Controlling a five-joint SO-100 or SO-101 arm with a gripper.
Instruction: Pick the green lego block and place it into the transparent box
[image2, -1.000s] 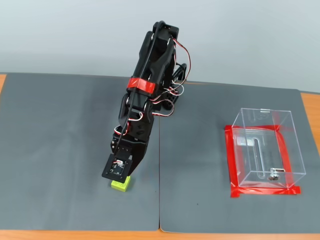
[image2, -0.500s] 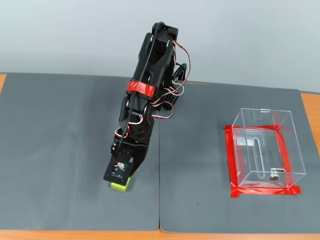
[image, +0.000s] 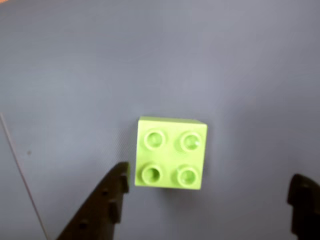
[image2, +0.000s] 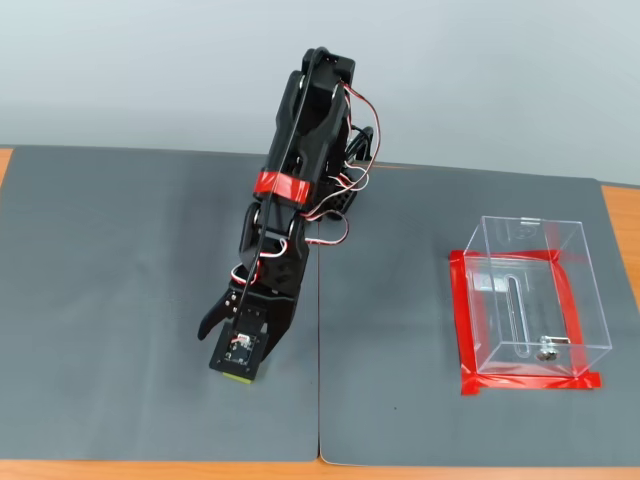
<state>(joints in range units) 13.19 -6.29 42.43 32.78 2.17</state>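
Seam (image: 22, 172) between two grey mat sheets, thin and pale, slanting down the far left of the wrist view. Next, left black plastic finger (image: 102, 210) of the two-finger gripper (image: 210, 200), toothed along its inner edge, tip just beside the lower left corner of the small lime-green square plastic lego block (image: 171, 152); contact cannot be told. Block flat on the grey mat, four round hollow studs up in a two-by-two grid, glossy, edges crisp, a sliver of its far side wall showing along the top. Right finger (image: 304, 207) well apart from the block at the frame's right edge. Jaws spread wide, clamping nothing, block between them and nearer the left one.

Fixed view, left to right: dark grey mat (image2: 120, 300) over an orange-brown wooden table (image2: 620, 215); black arm (image2: 300, 180) with a red tape band and red-white wires, bent forward and down; only a lime-green sliver of the block (image2: 237, 377) showing under the gripper head. Well apart on the right, the clear plastic rectangular box (image2: 530, 290), thin see-through walls, slot and small metal fitting in its base, red tape round its foot.
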